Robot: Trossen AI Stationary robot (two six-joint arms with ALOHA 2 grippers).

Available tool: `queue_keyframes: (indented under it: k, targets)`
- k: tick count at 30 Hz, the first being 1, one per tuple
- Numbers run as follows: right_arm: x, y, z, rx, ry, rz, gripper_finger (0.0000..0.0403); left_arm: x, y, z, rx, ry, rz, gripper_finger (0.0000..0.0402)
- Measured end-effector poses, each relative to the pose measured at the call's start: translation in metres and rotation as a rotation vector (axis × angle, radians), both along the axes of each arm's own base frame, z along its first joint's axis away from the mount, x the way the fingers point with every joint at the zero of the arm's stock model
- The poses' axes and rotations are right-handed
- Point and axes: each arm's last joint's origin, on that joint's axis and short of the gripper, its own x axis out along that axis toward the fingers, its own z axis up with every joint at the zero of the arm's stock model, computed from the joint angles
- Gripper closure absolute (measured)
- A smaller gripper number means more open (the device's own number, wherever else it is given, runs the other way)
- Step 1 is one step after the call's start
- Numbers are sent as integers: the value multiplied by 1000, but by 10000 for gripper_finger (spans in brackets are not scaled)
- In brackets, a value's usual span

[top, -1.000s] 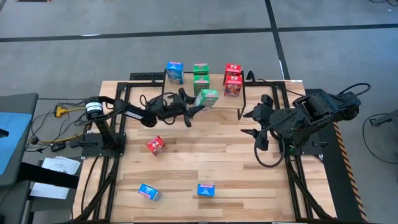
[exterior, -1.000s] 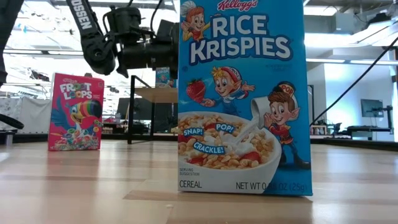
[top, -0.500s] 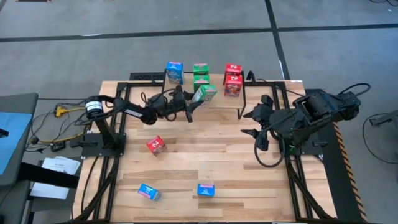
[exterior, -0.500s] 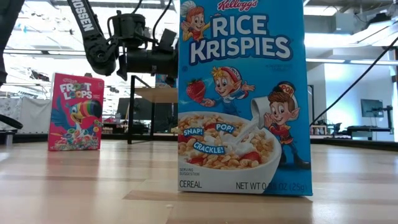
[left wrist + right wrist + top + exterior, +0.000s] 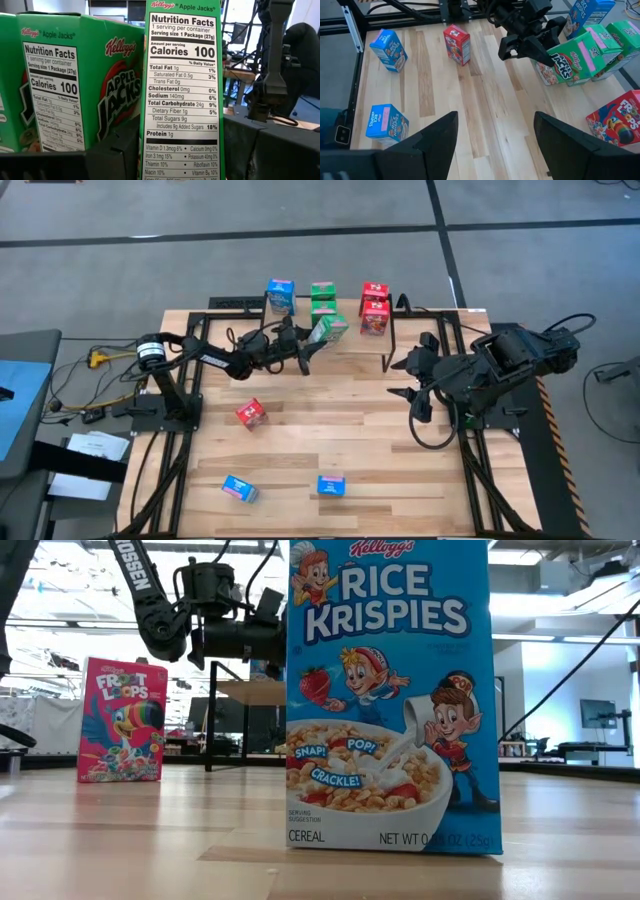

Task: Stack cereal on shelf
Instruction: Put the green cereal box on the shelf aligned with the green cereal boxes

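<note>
My left gripper (image 5: 305, 345) is shut on a green cereal box (image 5: 330, 330) and holds it just in front of the shelf (image 5: 348, 308), beside the two stacked green boxes (image 5: 322, 300). A blue box (image 5: 281, 295) and stacked red boxes (image 5: 375, 308) also stand on the shelf. In the left wrist view the held box's (image 5: 182, 90) nutrition panel faces the camera, with a shelf green box (image 5: 75, 80) beside it. My right gripper (image 5: 412, 380) hangs open over the table's right side, with nothing between its fingers (image 5: 435, 145). My left gripper pinches the green box between its two fingers, on the two broad faces at the box's lower end (image 5: 142, 150). The fingers (image 5: 540, 52) come about level from the table's left. The box is lifted clear of the table and tilted; whether it touches the shelf boxes I cannot tell.
Loose on the table lie a red box (image 5: 250, 412) and two blue boxes (image 5: 239, 488) (image 5: 331, 485) toward the near edge. One blue box (image 5: 385, 695) stands right before the low camera, with the red one (image 5: 122, 720) farther back.
My left gripper has tipped and swung slightly toward the far edge, bringing the green box closer to the shelf's green boxes. It has kept hold, and over the last half second it has stayed still.
</note>
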Motion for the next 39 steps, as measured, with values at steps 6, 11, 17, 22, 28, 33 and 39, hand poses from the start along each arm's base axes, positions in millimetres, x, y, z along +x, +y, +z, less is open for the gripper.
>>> queue_keyframes:
  k: [6, 11, 17, 22, 28, 33, 39]
  targets:
    - [0, 0, 0, 0, 0, 0, 117, -2, 5, 0, -54, -20, -8, 223]
    - [0, 0, 0, 0, -1, 0, 117, -3, 8, 0, -64, -26, -57, 223]
    - [0, 0, 0, 0, -1, 0, 117, -3, 7, -1, -86, -17, -83, 223]
    - [0, 0, 0, 0, -1, 0, 117, -3, 7, -2, -89, -10, -85, 223]
    - [0, 0, 0, 1, -1, 0, 117, -3, 7, -2, -90, -7, -94, 223]
    - [0, 0, 0, 1, -1, 0, 117, -2, 6, -2, -120, -16, -110, 214]
    - [0, 0, 0, 3, 0, 1, 117, -3, 8, -5, -166, -25, -23, 194]
